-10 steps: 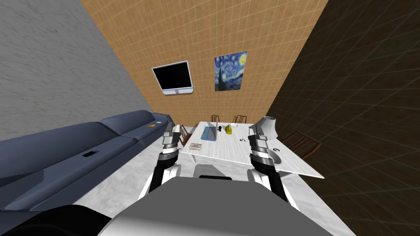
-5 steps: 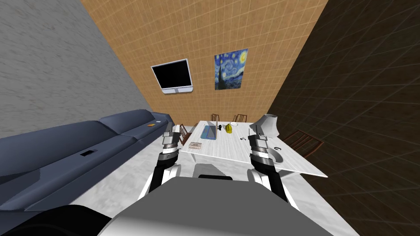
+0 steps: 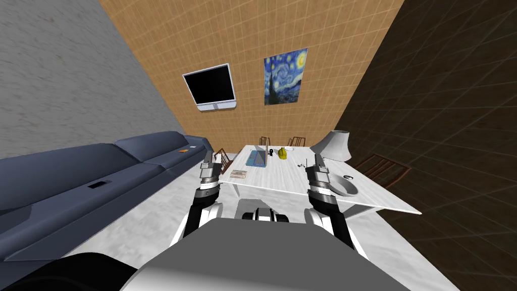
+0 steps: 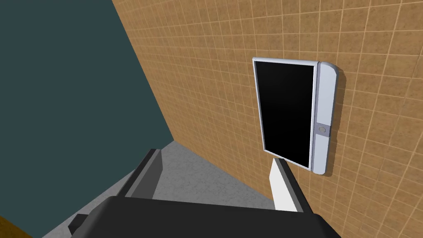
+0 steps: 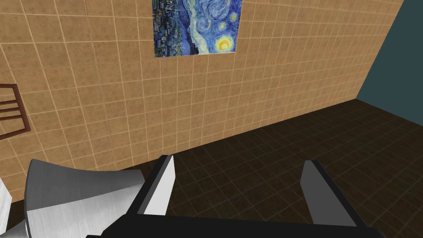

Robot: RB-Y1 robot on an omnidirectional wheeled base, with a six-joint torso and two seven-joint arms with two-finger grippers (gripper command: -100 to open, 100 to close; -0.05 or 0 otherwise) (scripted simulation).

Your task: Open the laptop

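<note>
Plainly the main risk is the reach: the laptop (image 3: 255,159) lies on the far left part of the tabletop (image 3: 282,178), well apart from both claws, and how its lid stands is too small to tell. The left claw (image 3: 207,160) hangs beside the near left corner and the right claw (image 3: 318,162) above the near right part. Both are spread wide and hold nothing, as each wrist view shows by its parted fingers (image 4: 283,186). Stretching from this spot would likely drag a forearm over the tabletop edge, or push the laptop instead of lifting its lid.

A flat booklet (image 3: 239,175) lies between the left claw and the laptop. A grey bowl (image 3: 344,187) sits just beside the right claw, with a lamp (image 3: 334,145) beyond it that a careless swing could knock. A yellow thing (image 3: 283,153) stands near the laptop, and a chair (image 3: 223,160) crowds the left side by the sofa (image 3: 101,182).
</note>
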